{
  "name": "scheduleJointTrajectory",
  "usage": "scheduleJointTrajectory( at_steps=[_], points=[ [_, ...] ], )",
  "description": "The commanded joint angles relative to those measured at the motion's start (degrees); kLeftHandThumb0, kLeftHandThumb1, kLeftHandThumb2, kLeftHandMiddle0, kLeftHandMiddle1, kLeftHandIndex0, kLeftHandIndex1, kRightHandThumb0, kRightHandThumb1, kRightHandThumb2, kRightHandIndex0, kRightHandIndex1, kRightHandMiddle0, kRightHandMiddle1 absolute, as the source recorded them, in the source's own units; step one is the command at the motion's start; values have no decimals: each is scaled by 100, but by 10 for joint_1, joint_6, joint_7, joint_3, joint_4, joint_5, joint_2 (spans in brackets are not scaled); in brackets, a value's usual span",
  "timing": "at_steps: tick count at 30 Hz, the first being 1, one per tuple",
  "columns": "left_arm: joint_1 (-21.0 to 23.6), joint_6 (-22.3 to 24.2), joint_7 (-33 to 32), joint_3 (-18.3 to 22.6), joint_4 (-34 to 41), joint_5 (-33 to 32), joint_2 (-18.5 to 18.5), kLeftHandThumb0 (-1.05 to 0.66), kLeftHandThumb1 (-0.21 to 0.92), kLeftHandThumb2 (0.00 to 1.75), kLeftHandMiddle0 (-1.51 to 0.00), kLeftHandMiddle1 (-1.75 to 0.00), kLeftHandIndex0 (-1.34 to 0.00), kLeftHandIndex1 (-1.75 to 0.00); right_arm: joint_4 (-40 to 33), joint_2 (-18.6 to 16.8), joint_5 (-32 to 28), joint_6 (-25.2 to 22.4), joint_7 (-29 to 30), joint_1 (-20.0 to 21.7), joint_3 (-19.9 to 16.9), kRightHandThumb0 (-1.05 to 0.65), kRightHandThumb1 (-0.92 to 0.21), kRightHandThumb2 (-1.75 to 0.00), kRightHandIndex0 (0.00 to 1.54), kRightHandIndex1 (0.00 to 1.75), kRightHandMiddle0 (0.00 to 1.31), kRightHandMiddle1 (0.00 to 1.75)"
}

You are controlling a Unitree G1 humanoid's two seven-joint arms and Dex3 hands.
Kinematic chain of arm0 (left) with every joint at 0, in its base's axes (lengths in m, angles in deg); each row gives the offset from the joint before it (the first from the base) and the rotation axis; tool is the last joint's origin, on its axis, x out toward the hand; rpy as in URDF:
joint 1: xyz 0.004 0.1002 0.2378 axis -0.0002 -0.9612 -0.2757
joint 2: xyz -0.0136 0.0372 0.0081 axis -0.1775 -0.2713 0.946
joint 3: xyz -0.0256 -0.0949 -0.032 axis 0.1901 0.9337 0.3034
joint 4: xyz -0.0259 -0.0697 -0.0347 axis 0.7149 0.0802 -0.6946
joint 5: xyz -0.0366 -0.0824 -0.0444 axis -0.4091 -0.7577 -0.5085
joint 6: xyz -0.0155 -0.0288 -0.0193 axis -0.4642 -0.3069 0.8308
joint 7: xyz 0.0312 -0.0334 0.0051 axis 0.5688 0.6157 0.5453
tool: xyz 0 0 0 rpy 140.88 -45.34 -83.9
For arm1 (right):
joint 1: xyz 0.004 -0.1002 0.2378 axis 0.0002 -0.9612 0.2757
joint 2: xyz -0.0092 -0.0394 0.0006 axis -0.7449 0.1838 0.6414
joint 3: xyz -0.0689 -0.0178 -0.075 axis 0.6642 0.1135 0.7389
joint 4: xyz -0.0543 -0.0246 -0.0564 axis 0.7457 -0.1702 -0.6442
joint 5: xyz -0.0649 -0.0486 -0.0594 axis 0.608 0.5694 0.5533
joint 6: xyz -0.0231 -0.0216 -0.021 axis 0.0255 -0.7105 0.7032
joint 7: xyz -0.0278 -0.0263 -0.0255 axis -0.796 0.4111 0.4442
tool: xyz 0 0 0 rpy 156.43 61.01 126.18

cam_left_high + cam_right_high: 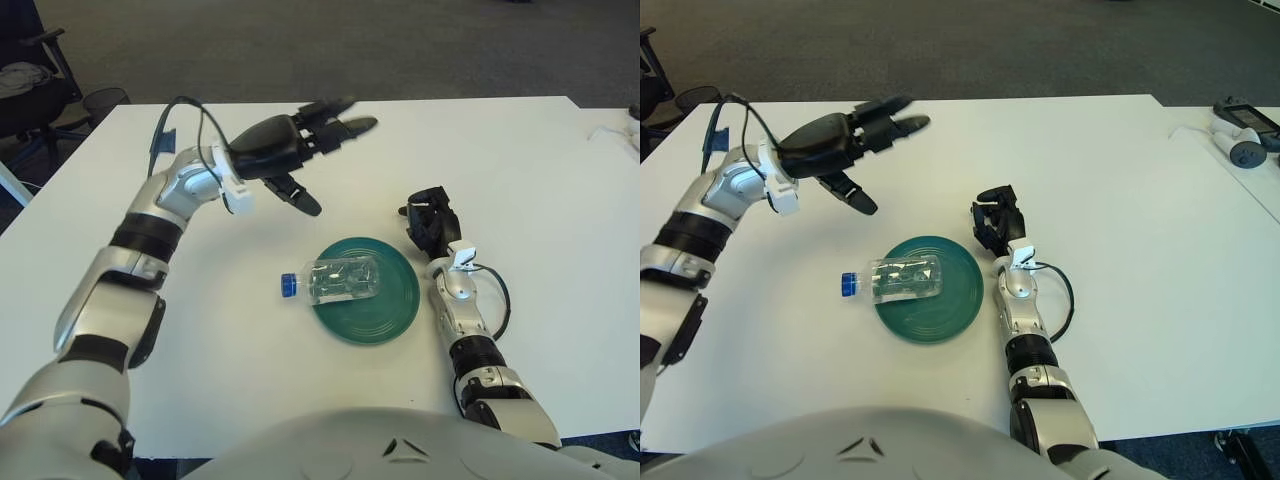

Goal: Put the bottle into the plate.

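I see the bottle [338,279] lying on its side across the 9 o'clock edge of the green plate [385,305], its clear body on the plate and its blue cap [288,285] sticking out over the white table [520,170]. My left hand [285,150] hangs in the air at about 11 o'clock from the plate, well apart from the bottle, fingers spread and holding nothing. My right hand [430,222] shows just beside the plate at 2 o'clock, fingers curled in, holding nothing.
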Motion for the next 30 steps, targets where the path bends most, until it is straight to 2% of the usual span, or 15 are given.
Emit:
scheduleJointTrajectory(
  at_steps=[1, 2, 3, 4, 5, 6, 7, 10, 13, 19, 23, 30],
  points=[
    [-4, 32, -51, 62, -98, -62, 41, -64, 92, 68, -27, -52, -3, -118, 44, -15, -11, -78, -7, -59, 1, -35, -89, -56, 29, 138, 21, 175],
    [-4, 39, -64, 72, -107, -66, 48, -63, 92, 69, -26, -64, -4, -125, 43, -15, -11, -79, -8, -60, 1, -35, -89, -56, 29, 138, 21, 175],
    [-3, 42, -72, 79, -114, -68, 54, -53, 92, 63, -28, -89, -10, -143, 42, -15, -10, -79, -8, -60, 1, -35, -88, -56, 28, 138, 22, 175],
    [-3, 42, -75, 82, -118, -69, 57, -47, 92, 59, -29, -105, -13, -154, 42, -15, -10, -79, -8, -61, 1, -35, -88, -56, 28, 138, 22, 175],
    [-9, 54, -89, 90, -110, -72, 66, -44, 92, 57, -29, -111, -15, -158, 41, -15, -9, -80, -8, -61, 2, -35, -88, -57, 28, 138, 22, 175],
    [-15, 63, -103, 98, -105, -73, 74, -42, 88, 61, -37, -134, -19, -164, 40, -15, -8, -79, -8, -61, 2, -35, -88, -57, 28, 138, 22, 175],
    [-19, 70, -113, 104, -101, -73, 79, -40, 84, 65, -45, -149, -22, -168, 40, -15, -7, -79, -7, -62, 2, -35, -88, -57, 28, 138, 22, 175],
    [-47, 79, -150, 122, -94, -70, 96, -39, 75, 77, -61, -166, -30, -172, 37, -14, -3, -80, -4, -63, 3, -35, -88, -57, 27, 138, 22, 175],
    [-61, 94, -179, 135, -96, -69, 109, -39, 66, 88, -75, -172, -36, -174, 33, -13, -2, -83, -2, -64, 3, -35, -88, -57, 27, 138, 22, 175],
    [-67, 122, -211, 158, -134, -79, 126, -42, 51, 107, -91, -174, -46, -175, 25, -12, -5, -89, -4, -69, 2, -35, -89, -56, 28, 137, 21, 175],
    [-63, 126, -228, 168, -156, -80, 134, -43, 46, 114, -100, -175, -50, -175, 23, -11, -3, -91, -3, -70, 2, -35, -89, -55, 28, 136, 21, 175],
    [-70, 146, -237, 174, -146, -84, 145, -44, 42, 119, -109, -175, -53, -175, 21, -10, -2, -95, -2, -71, 1, -35, -90, -55, 28, 136, 21, 175]
  ],
)
